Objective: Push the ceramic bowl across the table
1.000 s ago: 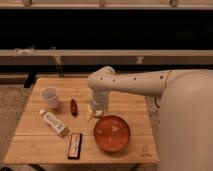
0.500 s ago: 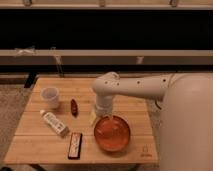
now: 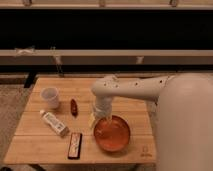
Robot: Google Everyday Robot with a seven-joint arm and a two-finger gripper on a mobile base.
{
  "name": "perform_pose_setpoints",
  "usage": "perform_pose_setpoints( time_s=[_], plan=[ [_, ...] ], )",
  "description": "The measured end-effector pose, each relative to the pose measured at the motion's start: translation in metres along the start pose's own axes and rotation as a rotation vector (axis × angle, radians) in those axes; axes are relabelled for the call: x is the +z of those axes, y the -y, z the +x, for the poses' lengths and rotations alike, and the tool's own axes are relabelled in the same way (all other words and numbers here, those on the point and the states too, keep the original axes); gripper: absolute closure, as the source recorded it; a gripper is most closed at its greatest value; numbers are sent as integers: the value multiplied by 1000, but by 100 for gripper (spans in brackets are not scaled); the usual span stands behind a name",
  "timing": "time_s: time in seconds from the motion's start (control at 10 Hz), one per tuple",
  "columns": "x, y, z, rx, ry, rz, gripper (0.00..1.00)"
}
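Now jaws (open or shut: cannot tell) have dropped to back-left rim of ceramic bowl (image 3: 112, 136) on desk (image 3: 35, 142), bowl barely moved, push seemingly starting

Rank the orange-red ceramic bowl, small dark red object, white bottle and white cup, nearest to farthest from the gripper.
The gripper is at the bowl's left rim in the camera view.
1. orange-red ceramic bowl, immediately beside it, front right.
2. small dark red object, just behind and left.
3. white bottle, lying farther left.
4. white cup, back-left of the table.
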Motion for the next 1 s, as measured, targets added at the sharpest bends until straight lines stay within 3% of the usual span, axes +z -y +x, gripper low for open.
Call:
perform_pose_setpoints(
  time_s=[0.6,1.0],
  plan=[
    [7,14,-12,24,22,1,28],
    [6,38,-25,44,51,9,28]
  ],
)
